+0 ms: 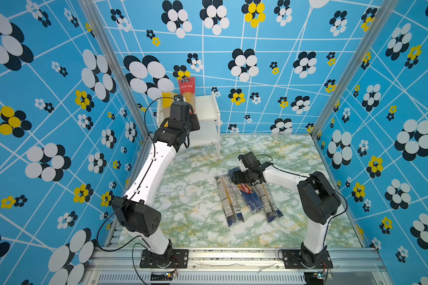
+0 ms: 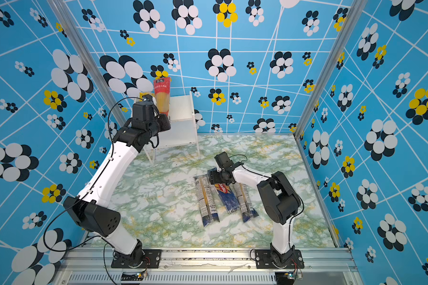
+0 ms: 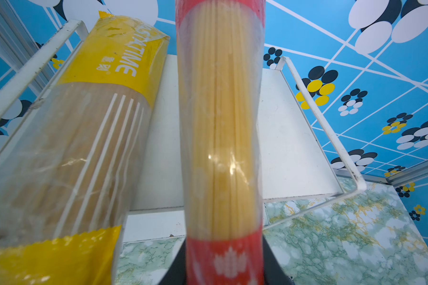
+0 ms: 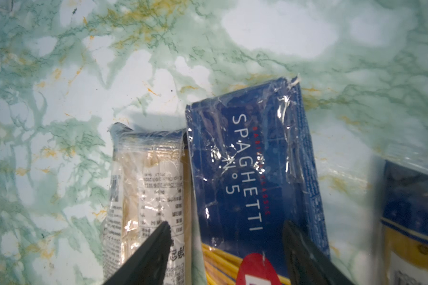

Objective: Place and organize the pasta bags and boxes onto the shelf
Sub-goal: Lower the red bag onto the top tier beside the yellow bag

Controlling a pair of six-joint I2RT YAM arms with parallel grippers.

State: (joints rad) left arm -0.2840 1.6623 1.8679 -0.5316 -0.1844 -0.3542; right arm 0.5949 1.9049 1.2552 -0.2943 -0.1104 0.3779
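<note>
Left gripper clamped on one end of the red bag, held upright over the top board of the shelf, just beside the yellow bag. Right gripper open astride the box, which lies flat on the table between two clear bags. The packs are probably light, stiff lengthwise and brittle inside, with slick film; grip across the narrow width, near mid-length.

You have a table with a green-and-white marbled top veined in yellow, closed in on three sides by blue walls printed with white lines and black, white and yellow flowers. Aluminium posts stand at its back corners, and an aluminium rail runs along its front edge.
</note>
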